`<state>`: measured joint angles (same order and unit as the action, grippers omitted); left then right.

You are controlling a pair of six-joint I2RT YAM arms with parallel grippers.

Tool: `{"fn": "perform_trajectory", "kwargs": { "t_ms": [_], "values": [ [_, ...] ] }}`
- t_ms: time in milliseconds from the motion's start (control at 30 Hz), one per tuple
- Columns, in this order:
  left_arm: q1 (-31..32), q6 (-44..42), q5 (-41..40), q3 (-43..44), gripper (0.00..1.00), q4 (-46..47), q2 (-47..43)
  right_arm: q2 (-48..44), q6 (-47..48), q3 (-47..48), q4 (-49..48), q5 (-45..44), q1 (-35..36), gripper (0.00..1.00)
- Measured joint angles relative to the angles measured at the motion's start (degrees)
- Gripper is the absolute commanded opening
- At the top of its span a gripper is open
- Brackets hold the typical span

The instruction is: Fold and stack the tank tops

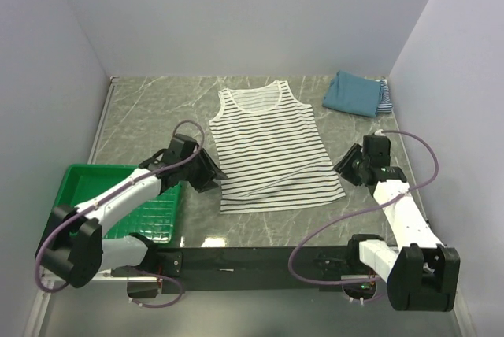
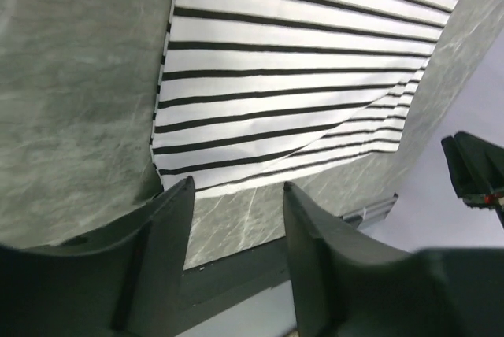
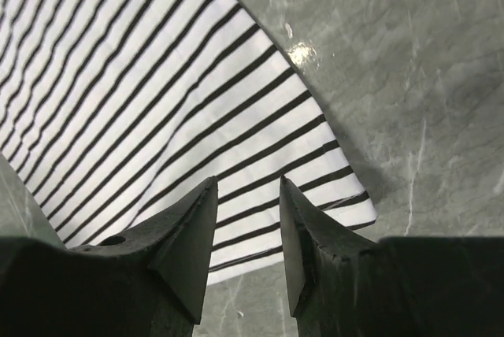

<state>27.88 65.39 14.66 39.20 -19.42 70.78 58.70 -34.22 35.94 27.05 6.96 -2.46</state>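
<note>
A black-and-white striped tank top [image 1: 272,152] lies spread flat in the middle of the table, neck toward the back. My left gripper [image 1: 211,175] hovers at its near left corner, open and holding nothing. In the left wrist view the hem [image 2: 299,61] lies just beyond the open gripper [image 2: 238,187]. My right gripper [image 1: 345,165] is at the near right corner, open too. The right wrist view shows the striped cloth [image 3: 157,93] under the open gripper [image 3: 248,183]. At the back right a folded teal-blue tank top [image 1: 354,93] rests on a fine-striped one [image 1: 384,101].
A green plastic basket [image 1: 87,183] sits at the near left, beside the left arm. The black base rail [image 1: 252,262] runs along the near edge. Pale walls close in the table at the left, back and right.
</note>
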Motion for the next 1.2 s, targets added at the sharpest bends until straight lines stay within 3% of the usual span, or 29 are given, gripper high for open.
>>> {"fn": "perform_trajectory", "kwargs": {
  "t_ms": [167, 300, 500, 667, 867, 1200],
  "values": [
    [0.0, -3.5, -4.94, 5.05, 0.58, -6.16, -3.19, -2.75, -0.09, 0.17, 0.98, -1.7, 2.27, 0.44],
    [-2.01, -6.12, -7.02, 8.98, 0.56, -7.5, -1.18, -0.37, -2.36, 1.64, 0.87, -5.03, 15.23, 0.41],
    [-8.79, -9.88, -11.82, 19.43, 0.46, -7.26, 15.19, 10.58, -8.31, 7.96, -2.36, -8.39, 37.59, 0.36],
    [-11.74, -12.13, -14.14, 31.87, 0.44, -7.17, 31.45, 23.74, -11.15, 18.47, -3.76, -12.07, 51.58, 0.34],
    [-11.98, -14.75, -15.21, 44.76, 0.42, -7.15, 43.76, 37.13, -12.0, 29.9, -3.67, -14.14, 61.42, 0.33],
    [-12.0, -17.14, -18.1, 51.39, 0.17, -9.38, 50.95, 47.01, -12.39, 38.75, 0.26, -17.0, 69.94, 0.34]
  ]
}}
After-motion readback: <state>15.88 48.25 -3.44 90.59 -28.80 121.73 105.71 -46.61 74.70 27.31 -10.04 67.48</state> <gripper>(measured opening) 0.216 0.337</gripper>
